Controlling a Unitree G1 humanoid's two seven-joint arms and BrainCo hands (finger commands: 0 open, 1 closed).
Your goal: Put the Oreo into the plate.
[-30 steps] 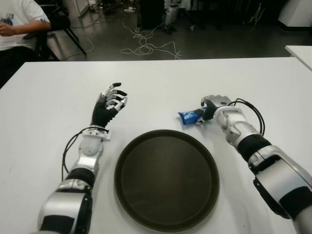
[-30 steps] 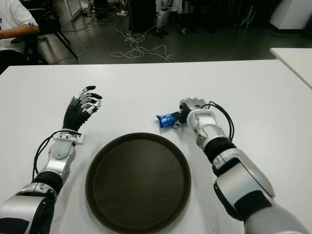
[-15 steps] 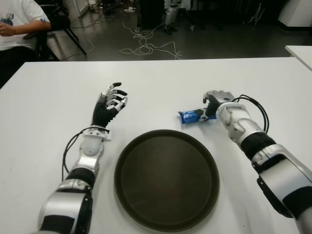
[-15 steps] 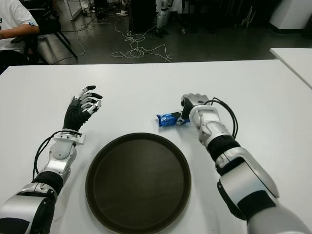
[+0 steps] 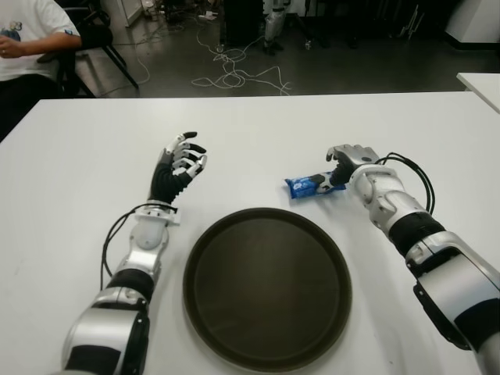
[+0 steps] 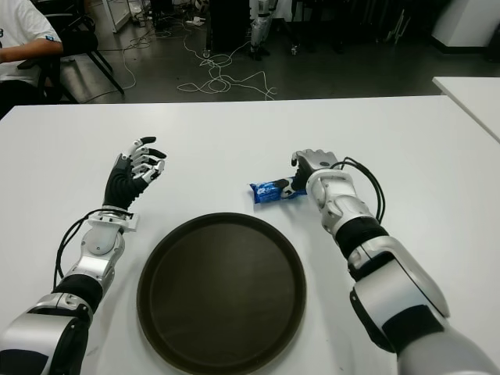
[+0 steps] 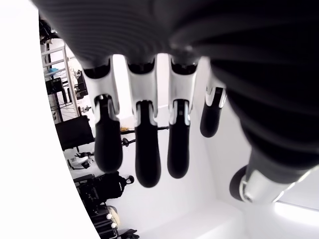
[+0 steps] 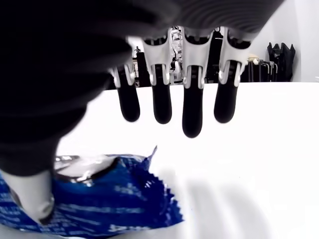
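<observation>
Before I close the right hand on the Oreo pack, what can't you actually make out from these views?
- Right wrist view: the thumb covers part of the blue Oreo packet; contact underneath is hidden. The four fingers hang straight, off it.
- Eye views: the right hand hides the packet's near end; whether it touches is unclear.
- The packet's print is too small.
- The round dark plate is fully in view.
- The left hand, open, shows left of the plate.

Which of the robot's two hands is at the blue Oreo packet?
The right hand: it sits against the Oreo packet, fingers extended above it. The left hand is raised, empty, left of the plate.
</observation>
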